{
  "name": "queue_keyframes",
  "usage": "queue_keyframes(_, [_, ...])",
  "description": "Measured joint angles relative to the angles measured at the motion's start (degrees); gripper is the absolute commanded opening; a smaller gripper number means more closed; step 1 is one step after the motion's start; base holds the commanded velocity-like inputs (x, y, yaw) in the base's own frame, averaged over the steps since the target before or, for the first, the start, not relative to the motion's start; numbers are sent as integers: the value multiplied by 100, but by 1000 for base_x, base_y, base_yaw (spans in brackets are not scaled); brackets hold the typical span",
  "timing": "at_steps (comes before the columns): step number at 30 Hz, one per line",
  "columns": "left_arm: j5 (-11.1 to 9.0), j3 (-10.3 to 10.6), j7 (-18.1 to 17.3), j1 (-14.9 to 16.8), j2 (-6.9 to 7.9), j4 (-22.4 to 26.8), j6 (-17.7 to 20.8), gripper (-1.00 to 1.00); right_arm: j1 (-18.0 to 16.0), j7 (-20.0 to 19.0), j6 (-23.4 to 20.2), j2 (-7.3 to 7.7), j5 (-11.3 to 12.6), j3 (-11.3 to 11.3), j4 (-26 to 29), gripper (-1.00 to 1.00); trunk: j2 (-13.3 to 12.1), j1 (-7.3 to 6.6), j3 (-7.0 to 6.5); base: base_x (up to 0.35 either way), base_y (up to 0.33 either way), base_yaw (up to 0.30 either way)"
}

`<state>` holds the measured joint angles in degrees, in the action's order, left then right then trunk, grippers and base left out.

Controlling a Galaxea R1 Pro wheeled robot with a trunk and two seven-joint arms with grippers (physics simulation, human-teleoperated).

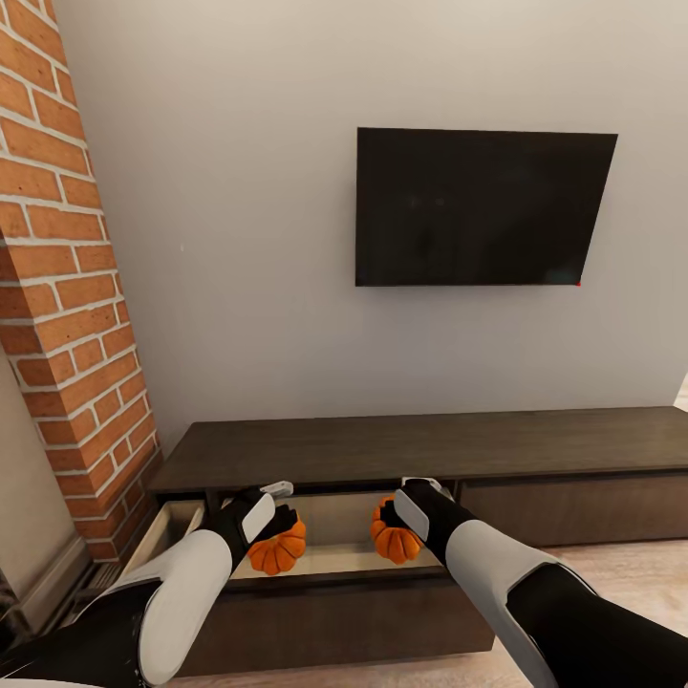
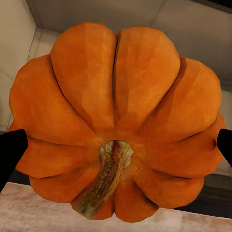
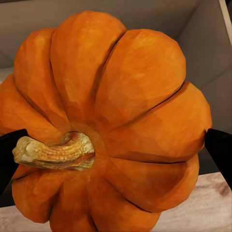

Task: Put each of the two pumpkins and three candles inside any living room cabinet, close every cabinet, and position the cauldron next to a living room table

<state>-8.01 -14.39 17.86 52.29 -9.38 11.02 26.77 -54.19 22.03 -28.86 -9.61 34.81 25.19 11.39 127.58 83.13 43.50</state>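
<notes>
Each gripper, left [image 1: 283, 524] and right [image 1: 384, 521], is clamped on a pumpkin, left one [image 1: 278, 549], right one [image 1: 396, 537], both directly above the cabinet's open drawer [image 1: 336, 559], so release means lowering straight down

head: high, facing cabinet [image 1: 411, 444] | wrists: close on pumpkins [image 2: 116, 121]

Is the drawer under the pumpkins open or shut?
Open. The drawer is pulled out from the cabinet, showing its pale inside below both pumpkins.
</notes>
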Motion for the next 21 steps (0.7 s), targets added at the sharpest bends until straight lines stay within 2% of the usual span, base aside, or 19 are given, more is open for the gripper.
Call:
queue_keyframes(2, [0, -1, 0, 0, 0, 0, 0, -100, 0, 2, 2, 0, -1, 0, -2, -100, 0, 0, 0, 0, 0, 0])
queue_keyframes(8, [1, -3, -1, -1, 0, -1, -6, -100, 1, 4, 8, 0, 6, -1, -8, -100, 239, 131, 108, 0, 0, 0])
queue_keyframes(15, [0, -2, -2, 0, 0, -5, -22, -100, 0, -2, 68, 3, -8, 0, -15, -100, 241, 132, 108, 0, 0, 0])
queue_keyframes(21, [3, 1, 1, 1, 0, -6, -230, -100, 37, -9, 511, 5, 2, 0, -40, -100, 241, 132, 108, 0, 0, 0])
